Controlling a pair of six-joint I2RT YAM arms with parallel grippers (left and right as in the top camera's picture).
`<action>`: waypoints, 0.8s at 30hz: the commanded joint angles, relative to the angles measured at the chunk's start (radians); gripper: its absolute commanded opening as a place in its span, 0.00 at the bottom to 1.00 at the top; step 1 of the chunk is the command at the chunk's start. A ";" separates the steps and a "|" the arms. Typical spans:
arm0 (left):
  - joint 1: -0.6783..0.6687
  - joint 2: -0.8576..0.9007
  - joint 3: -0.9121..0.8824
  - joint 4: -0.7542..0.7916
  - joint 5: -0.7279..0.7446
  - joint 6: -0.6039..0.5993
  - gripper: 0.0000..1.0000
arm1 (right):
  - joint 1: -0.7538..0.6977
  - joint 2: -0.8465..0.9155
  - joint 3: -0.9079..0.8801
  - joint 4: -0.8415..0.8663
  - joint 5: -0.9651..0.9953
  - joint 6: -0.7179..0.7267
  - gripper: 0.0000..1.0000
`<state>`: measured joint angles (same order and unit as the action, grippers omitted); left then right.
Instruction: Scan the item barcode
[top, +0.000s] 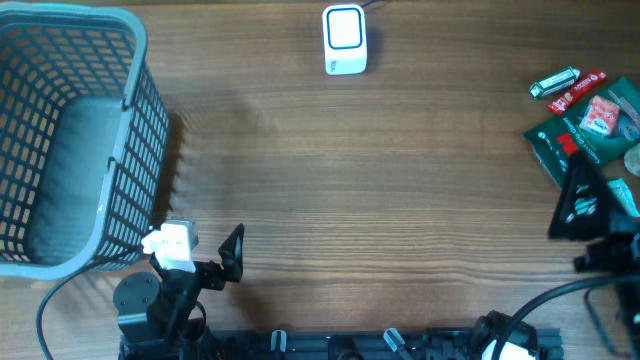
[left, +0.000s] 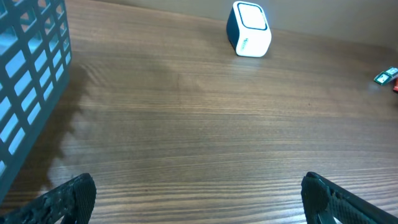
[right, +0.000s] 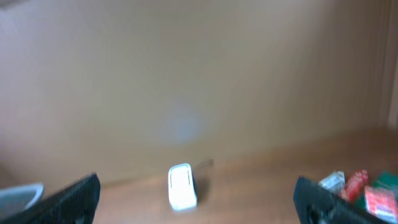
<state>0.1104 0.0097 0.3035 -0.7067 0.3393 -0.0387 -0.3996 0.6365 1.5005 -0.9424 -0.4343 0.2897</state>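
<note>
The white barcode scanner (top: 345, 40) stands at the far middle of the table, also seen in the left wrist view (left: 250, 30) and blurred in the right wrist view (right: 181, 186). Several packaged items lie at the right edge: a silver-green packet (top: 553, 83), a red packet (top: 582, 91) and a dark green pouch (top: 565, 148). My right gripper (top: 600, 215) hovers open just in front of them, tilted up toward the wall, with nothing between its fingers (right: 329, 202). Near the front left, my left gripper (top: 200, 252) is open and empty, its fingers (left: 68, 199) wide apart.
A grey plastic basket (top: 135, 110) fills the left side, close to the left gripper; its wall shows in the left wrist view (left: 31, 74). A cable runs along the front right edge (top: 560, 295). Bare wooden tabletop (top: 380, 190) lies between basket and items.
</note>
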 joint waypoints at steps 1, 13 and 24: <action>0.005 -0.003 -0.004 0.002 0.008 0.016 1.00 | 0.004 -0.028 -0.006 -0.097 0.079 -0.028 1.00; 0.005 -0.003 -0.004 0.002 0.008 0.016 1.00 | 0.241 -0.410 -0.676 0.550 0.099 -0.062 1.00; 0.005 -0.003 -0.004 0.002 0.008 0.016 1.00 | 0.433 -0.634 -1.288 0.995 0.403 0.035 1.00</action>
<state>0.1104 0.0093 0.3019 -0.7078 0.3389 -0.0387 -0.0074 0.0654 0.2855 0.0311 -0.1390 0.3019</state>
